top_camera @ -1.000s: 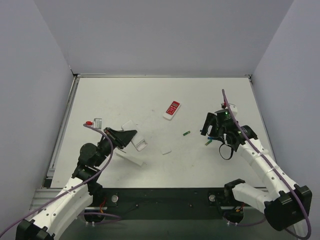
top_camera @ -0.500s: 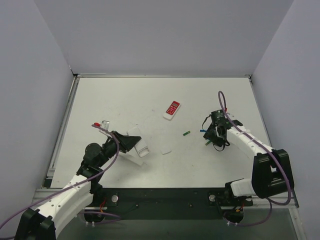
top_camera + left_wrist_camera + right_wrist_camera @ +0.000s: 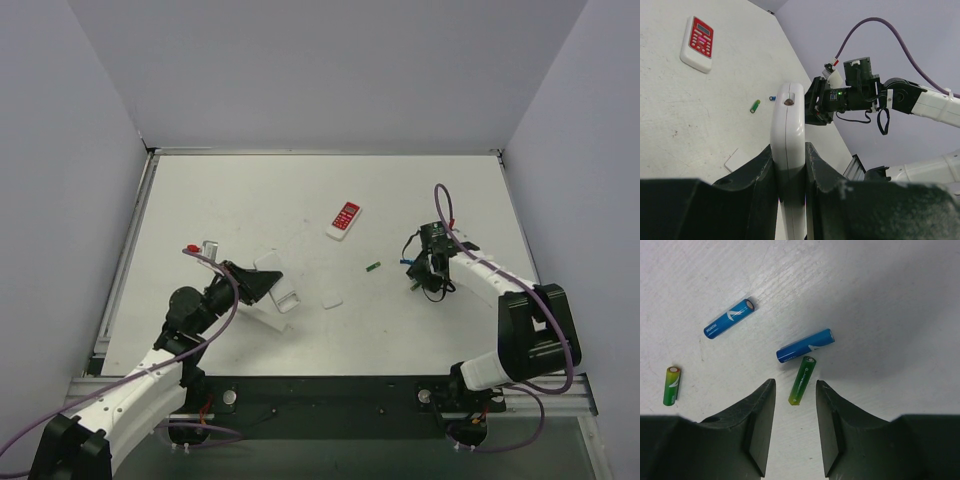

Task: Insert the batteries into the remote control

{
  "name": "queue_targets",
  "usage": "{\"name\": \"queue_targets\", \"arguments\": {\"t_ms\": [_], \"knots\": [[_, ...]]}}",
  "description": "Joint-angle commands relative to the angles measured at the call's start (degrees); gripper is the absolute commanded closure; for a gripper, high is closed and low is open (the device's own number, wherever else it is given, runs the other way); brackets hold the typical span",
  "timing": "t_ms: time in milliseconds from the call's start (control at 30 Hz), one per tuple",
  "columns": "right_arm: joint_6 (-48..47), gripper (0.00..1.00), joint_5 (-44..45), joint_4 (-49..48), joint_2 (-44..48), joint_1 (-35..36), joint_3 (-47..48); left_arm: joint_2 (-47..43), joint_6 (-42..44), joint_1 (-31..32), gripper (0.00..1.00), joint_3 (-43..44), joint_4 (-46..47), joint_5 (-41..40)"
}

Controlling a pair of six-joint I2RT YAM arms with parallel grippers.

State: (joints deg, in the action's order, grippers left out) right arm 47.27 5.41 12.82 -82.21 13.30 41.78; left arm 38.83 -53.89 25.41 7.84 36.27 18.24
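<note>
**Left tool clamps the white remote; right tool stands open over a green battery**

From the overhead camera, the left tool [image 3: 262,287] is closed on a long white plastic remote control [image 3: 281,296] at about eight o'clock from the middle of the pale grey bench [image 3: 250,200]. A small red-and-white keypad remote [image 3: 344,220] lies at one o'clock from the middle, and a flat white plastic piece [image 3: 332,300] lies at six o'clock. A lone green cylindrical battery [image 3: 373,266] lies at four o'clock from the keypad remote. The right tool [image 3: 422,276] points down at the bench at three o'clock, with a blue cylindrical battery [image 3: 404,263] just beside it. Its jaws cannot be made out here.

In the left wrist view, two black fingers [image 3: 760,170] press both sides of the white remote control [image 3: 788,115], which stands on edge between them. The keypad remote [image 3: 697,42] lies at ten o'clock. The lone green battery [image 3: 755,106] and the blue battery [image 3: 773,98] lie just left of the held remote's tip.

In the right wrist view, the right tool [image 3: 795,385] is open. A short green battery [image 3: 801,381] lies on the bench in the gap, touching neither finger. A nearer blue battery [image 3: 805,345] lies at twelve o'clock, just beside its far end. A farther blue battery [image 3: 730,318] lies at ten o'clock, and an outlying green battery [image 3: 672,385] lies at nine o'clock, well apart.
</note>
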Motion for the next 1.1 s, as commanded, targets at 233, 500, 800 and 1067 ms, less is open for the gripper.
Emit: {"name": "queue_targets", "arguments": {"t_ms": [233,500,800,1067], "knots": [[1.60,0.73,1.36,0.28,-2.86,-1.08,-0.29,1.86,-0.17,-0.10,1.00,0.78,5.21,0.57],[1.51,0.79,0.13,0.10,-2.42,-1.08,-2.23,2.57,-0.16,-0.10,1.00,1.30,4.77,0.74],[0.37,0.94,-1.98,0.54,-0.32,0.14,-4.42,3.71,-1.13,-0.10,1.00,2.18,4.34,2.06],[-8.48,1.00,-0.93,2.30,9.69,8.66,-3.73,5.55,-1.57,-0.10,1.00,4.29,2.32,3.99]]}}
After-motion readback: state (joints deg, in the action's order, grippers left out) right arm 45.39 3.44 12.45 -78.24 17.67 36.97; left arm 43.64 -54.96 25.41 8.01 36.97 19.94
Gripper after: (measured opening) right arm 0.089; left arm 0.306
